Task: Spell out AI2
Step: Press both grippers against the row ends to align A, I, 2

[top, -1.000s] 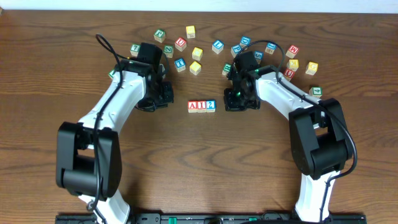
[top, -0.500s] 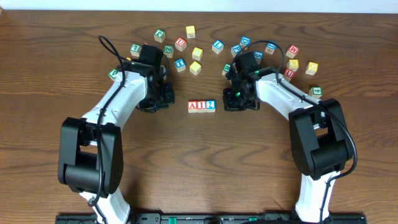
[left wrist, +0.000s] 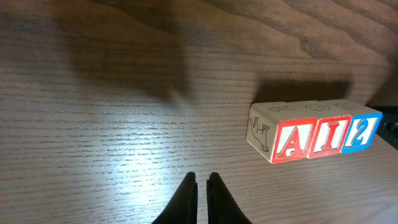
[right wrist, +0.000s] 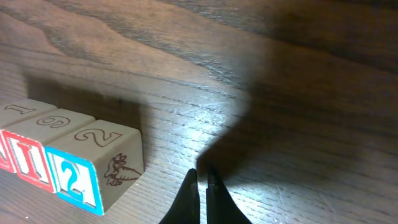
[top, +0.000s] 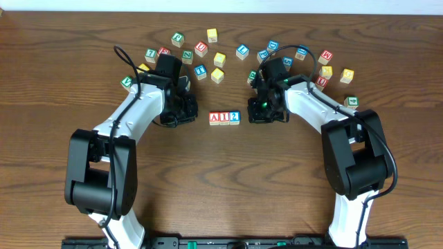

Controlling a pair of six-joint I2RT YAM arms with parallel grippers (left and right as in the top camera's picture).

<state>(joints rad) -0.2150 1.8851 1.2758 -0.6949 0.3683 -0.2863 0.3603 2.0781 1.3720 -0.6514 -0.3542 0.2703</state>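
Three letter blocks stand side by side in a row on the table: a red A block (top: 214, 118), a red I block (top: 224, 118) and a blue 2 block (top: 234, 117). The left wrist view shows the same row, A (left wrist: 290, 140), I (left wrist: 329, 136), 2 (left wrist: 362, 132). The right wrist view shows the 2 block (right wrist: 74, 180) and the I block (right wrist: 28, 163). My left gripper (top: 178, 111) (left wrist: 202, 180) is shut and empty, left of the row. My right gripper (top: 260, 111) (right wrist: 202, 175) is shut and empty, right of the row.
Several loose letter blocks lie scattered along the back of the table, among them a yellow one (top: 217, 75), a blue one (top: 242, 51), a red one (top: 325, 57) and a green one (top: 127, 82). Both arms reach over this area.
My left gripper has moved a little to the right, toward the row of blocks. The right arm and the blocks have not moved.
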